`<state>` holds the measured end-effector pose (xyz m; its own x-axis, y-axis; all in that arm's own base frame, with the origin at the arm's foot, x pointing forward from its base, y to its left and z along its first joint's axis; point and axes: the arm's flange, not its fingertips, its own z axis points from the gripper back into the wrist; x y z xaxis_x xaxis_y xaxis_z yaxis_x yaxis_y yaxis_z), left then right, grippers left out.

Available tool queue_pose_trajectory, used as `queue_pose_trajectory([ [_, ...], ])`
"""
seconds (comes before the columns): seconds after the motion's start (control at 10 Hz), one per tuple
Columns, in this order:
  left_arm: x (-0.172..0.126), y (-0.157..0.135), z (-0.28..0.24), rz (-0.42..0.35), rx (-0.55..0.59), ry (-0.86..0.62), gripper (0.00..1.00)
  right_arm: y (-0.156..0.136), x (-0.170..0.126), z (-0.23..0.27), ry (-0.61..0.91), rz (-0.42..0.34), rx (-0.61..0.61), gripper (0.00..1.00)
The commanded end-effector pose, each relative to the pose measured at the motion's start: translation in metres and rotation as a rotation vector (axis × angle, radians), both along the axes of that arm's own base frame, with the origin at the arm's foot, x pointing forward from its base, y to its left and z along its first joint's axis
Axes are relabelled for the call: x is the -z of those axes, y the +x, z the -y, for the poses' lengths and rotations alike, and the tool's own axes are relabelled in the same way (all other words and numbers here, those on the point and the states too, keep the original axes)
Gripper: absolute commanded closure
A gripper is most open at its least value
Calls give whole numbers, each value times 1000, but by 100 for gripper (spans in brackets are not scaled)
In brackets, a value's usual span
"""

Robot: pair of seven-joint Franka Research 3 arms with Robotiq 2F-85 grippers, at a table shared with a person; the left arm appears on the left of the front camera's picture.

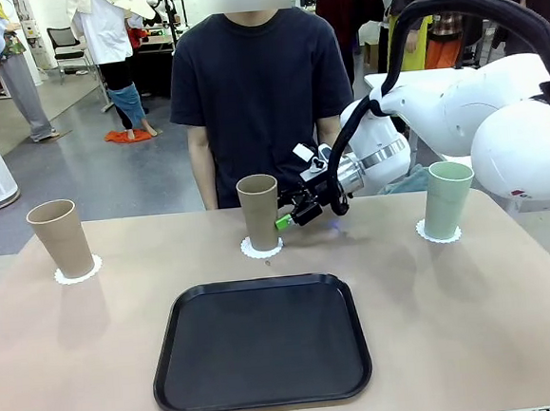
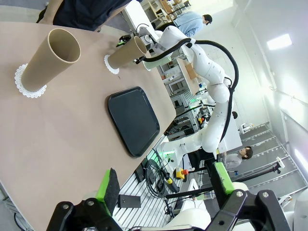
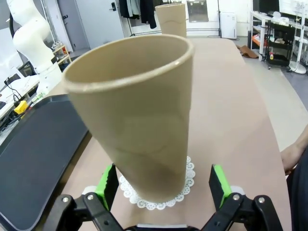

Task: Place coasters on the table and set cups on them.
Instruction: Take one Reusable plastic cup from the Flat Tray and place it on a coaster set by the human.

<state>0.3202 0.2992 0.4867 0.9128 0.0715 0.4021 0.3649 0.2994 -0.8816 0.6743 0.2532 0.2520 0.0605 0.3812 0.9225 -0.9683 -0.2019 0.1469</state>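
Three cups stand upright on the beige table [image 1: 454, 306], each on a white scalloped coaster. The left tan cup [image 1: 59, 238] is on a coaster [image 1: 78, 272], the middle tan cup [image 1: 258, 212] on another coaster [image 1: 261, 250], and the mint green cup [image 1: 446, 199] on the right coaster [image 1: 439, 234]. My right gripper [image 1: 290, 215] is open at the middle cup's right side. In the right wrist view its green pads [image 3: 107, 181] flank that cup [image 3: 134, 115] low down, with a gap on one side. My left gripper [image 2: 166, 185] is open and holds nothing.
A black tray [image 1: 262, 343] lies bare at the table's near middle. A person in a dark shirt [image 1: 261, 92] stands at the far edge behind the middle cup, with a hand [image 3: 294, 159] near the table edge. The left gripper hangs beyond the table's end, over floor equipment.
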Motion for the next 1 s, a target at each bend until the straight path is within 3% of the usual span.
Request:
queue_pose_trajectory([
  [0.0,-2,-1,-1,-6,-10,2,0,-10,-10,9,-56,-57,-31,0],
  [0.4,-2,-1,-1,-6,-10,2,0,-14,-20,14,-123,-60,-42,0],
  [0.6,-2,-1,-1,-6,-10,2,0,-23,-48,27,-236,-24,-9,0],
  [0.9,-2,-1,-1,-6,-10,2,0,-41,-109,51,-499,88,129,0],
])
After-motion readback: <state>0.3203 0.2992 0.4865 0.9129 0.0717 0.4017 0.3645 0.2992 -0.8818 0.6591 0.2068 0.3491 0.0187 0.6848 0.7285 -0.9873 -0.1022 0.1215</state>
